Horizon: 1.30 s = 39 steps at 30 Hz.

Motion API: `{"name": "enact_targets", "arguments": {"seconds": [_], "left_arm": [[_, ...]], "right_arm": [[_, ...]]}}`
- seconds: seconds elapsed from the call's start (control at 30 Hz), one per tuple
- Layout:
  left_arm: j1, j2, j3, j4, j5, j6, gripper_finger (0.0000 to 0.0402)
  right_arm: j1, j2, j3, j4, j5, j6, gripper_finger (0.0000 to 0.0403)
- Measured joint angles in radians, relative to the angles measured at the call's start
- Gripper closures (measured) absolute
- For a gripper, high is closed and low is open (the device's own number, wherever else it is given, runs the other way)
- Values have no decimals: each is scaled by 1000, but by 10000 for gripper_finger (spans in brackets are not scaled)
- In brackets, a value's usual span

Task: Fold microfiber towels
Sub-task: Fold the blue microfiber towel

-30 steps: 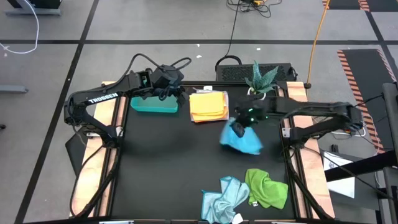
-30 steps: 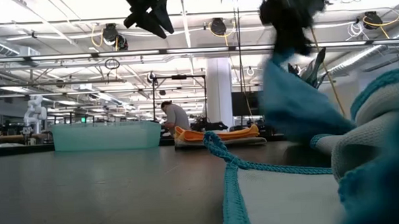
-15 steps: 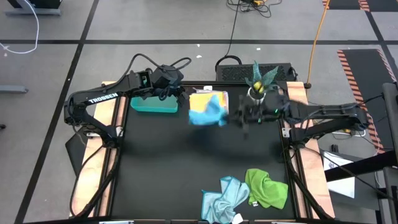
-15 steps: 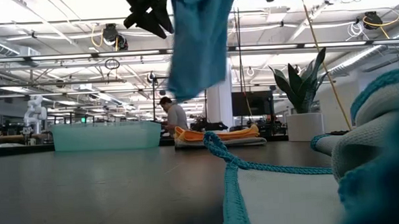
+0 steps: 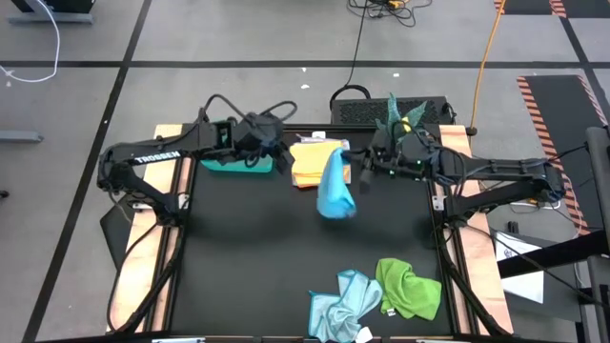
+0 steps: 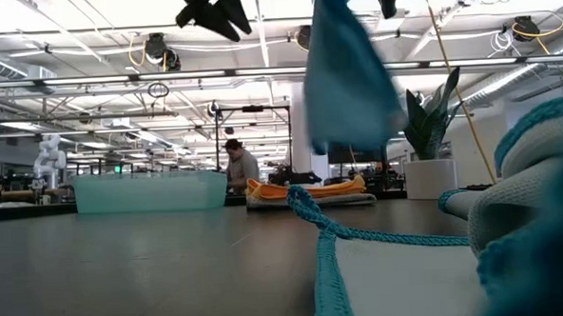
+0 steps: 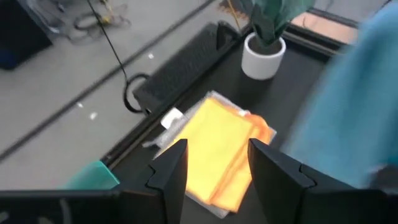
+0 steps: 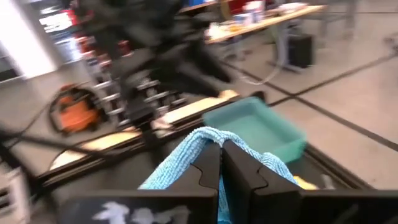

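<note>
High view: the right gripper (image 5: 363,168) is reaching in from the bench's right side w/ its fingers clamped tight on one edge of the bright blue microfiber towel (image 5: 335,187), which is hanging clear above the black bench (image 5: 238,257) just beside the folded yellow-orange microfiber towel (image 5: 313,162). That folded towel is lying flat at the bench's far edge, next to the rigid teal rectangular tray (image 5: 233,163). The left gripper (image 5: 278,158) is hovering between tray and yellow-orange towel, fingers parted, holding nothing. Near the front edge, the crumpled pale blue microfiber towel (image 5: 340,302) and the bunched green microfiber towel (image 5: 410,289) are sitting touching each other. A potted green plant in a white pot (image 5: 397,119) is standing at the far right corner. Low view: blue towel is dangling well off the bench surface. Right wrist view: its fingers (image 8: 207,171) are pinching the cloth, almost no gap.
</note>
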Motion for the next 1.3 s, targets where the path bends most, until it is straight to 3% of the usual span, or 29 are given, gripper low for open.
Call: {"name": "enact_targets", "arguments": {"seconds": [0.47, 0.67, 0.97, 1.3], "left_arm": [[-221, 124, 0, 108, -273, 14, 231], [-235, 198, 0, 194, -271, -58, 231], [-230, 244, 1, 343, -263, -43, 231], [-172, 245, 0, 384, 57, -154, 231]], "right_arm": [[-65, 15, 0, 14, 45, 56, 403], [-107, 15, 0, -70, 200, 84, 403], [-123, 15, 0, -89, 113, 82, 403], [-123, 15, 0, -122, 101, 10, 403]]}}
